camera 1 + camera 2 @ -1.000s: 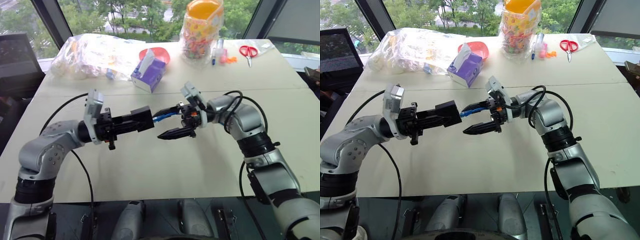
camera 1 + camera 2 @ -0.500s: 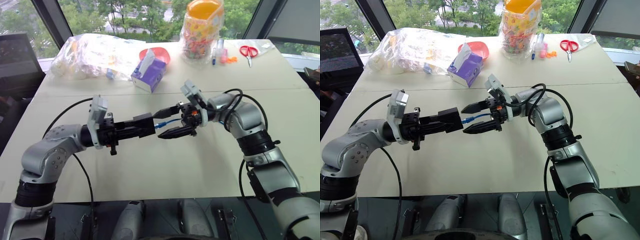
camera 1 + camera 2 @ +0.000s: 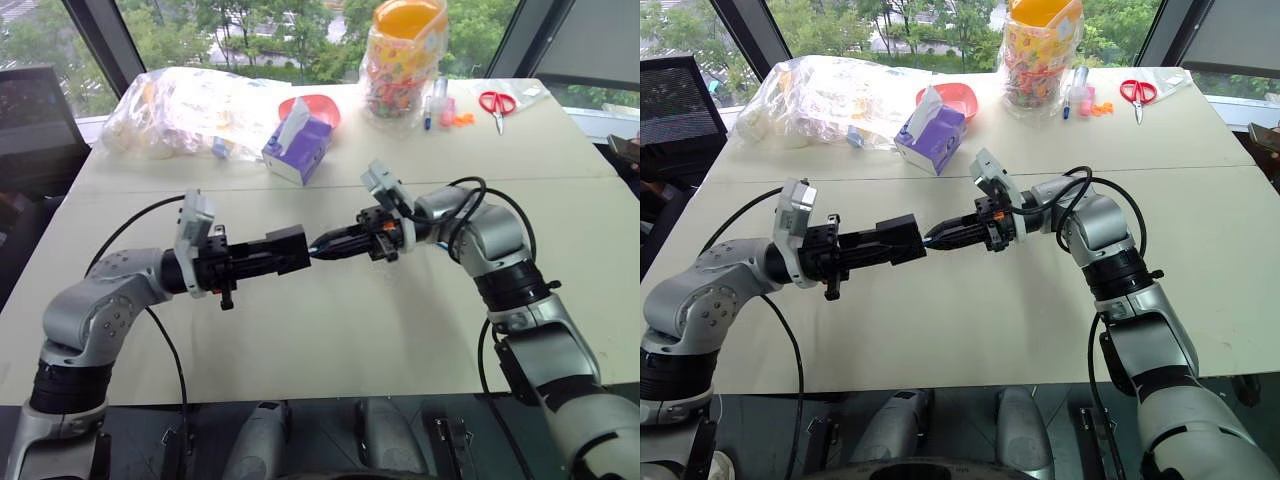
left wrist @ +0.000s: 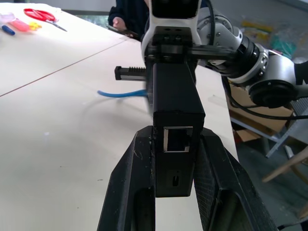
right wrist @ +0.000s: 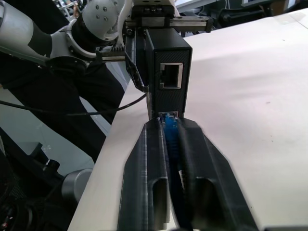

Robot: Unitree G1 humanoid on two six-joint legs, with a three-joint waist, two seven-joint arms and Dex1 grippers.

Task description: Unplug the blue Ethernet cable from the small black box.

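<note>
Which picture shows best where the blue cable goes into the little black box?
The right wrist view: the blue Ethernet cable runs between the right gripper fingers into the small black box. In the eye views the fingers hide it. The left wrist view shows its tail behind the box.

blue Ethernet cable (image 5: 171, 139) mostly hidden between tool fingers (image 5: 144, 183)

Bare table (image 3: 330, 330) beneath and in front of both arms, tissue box (image 3: 298, 147), plastic bag (image 3: 185, 108), snack jar (image 3: 405, 60) and scissors (image 3: 496, 104) crowding the far edge
</note>
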